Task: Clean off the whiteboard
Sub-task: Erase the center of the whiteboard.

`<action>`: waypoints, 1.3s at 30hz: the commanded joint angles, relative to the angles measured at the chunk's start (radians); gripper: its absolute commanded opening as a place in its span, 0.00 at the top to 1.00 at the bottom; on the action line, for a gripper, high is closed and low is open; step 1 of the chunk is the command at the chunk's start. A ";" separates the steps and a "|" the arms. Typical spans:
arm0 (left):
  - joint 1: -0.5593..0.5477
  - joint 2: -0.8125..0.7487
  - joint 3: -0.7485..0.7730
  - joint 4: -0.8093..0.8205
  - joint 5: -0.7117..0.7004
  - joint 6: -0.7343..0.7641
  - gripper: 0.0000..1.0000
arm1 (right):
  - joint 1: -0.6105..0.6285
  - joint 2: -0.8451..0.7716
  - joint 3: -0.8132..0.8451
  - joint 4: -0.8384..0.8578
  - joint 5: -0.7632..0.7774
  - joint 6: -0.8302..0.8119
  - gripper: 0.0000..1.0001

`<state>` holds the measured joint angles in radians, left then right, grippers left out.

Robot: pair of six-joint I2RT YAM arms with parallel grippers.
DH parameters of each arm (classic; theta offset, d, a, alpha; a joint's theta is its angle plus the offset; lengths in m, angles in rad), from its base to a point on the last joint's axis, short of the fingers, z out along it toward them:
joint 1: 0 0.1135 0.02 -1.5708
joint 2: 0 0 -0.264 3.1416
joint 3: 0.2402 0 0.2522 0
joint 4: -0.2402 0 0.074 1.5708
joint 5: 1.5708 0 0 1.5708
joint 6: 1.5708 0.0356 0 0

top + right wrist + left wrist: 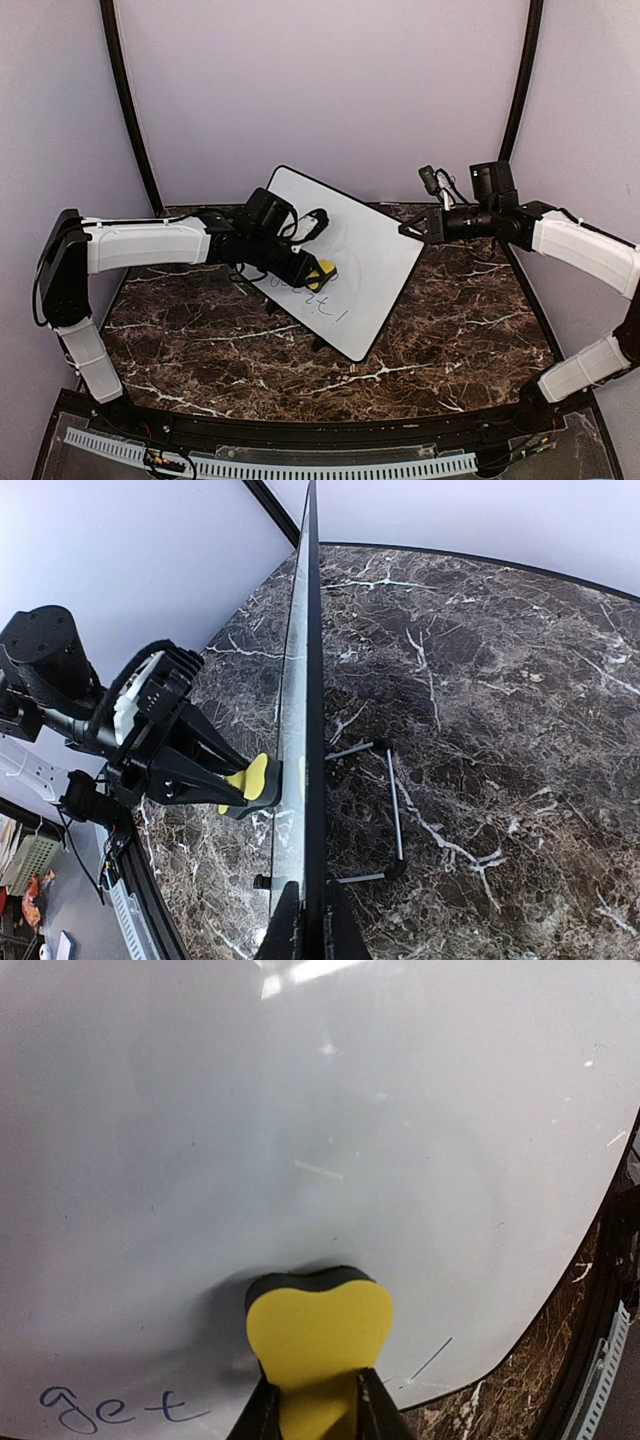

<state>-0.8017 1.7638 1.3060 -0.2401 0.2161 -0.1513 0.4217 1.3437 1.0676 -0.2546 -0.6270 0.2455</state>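
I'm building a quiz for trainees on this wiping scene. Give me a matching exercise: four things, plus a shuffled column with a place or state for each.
Things
1. left gripper
2. right gripper
3. yellow eraser
4. handwriting

Places or states
A. clamped on the whiteboard edge
B. blue, not yet wiped
C. shut on the yellow eraser
D. pressed against the whiteboard face

Pairs: 1-C, 2-A, 3-D, 4-B

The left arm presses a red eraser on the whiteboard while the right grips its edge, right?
The eraser is yellow, not red; the left wrist view shows it. The left end effector presses it on the whiteboard; the right end effector grips the edge.
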 commanded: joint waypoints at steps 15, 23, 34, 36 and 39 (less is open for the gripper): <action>0.002 -0.053 -0.172 0.059 0.009 -0.027 0.98 | 0.042 0.018 -0.001 -0.011 -0.063 -0.115 1.00; 0.003 0.000 -0.055 0.061 0.023 -0.010 0.97 | 0.043 0.011 -0.003 -0.014 -0.058 -0.114 1.00; 0.003 0.044 0.056 0.021 0.001 0.030 0.98 | 0.042 0.009 -0.010 -0.012 -0.057 -0.116 1.00; 0.003 0.031 0.019 0.024 0.002 0.020 0.98 | 0.043 0.009 -0.011 -0.011 -0.057 -0.117 1.00; 0.002 -0.002 -0.041 0.035 0.018 -0.001 0.98 | 0.043 0.008 -0.014 -0.008 -0.057 -0.116 1.00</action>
<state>-0.8024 1.7847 1.3426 -0.2218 0.2543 -0.1371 0.4217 1.3445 1.0676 -0.2546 -0.6231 0.2455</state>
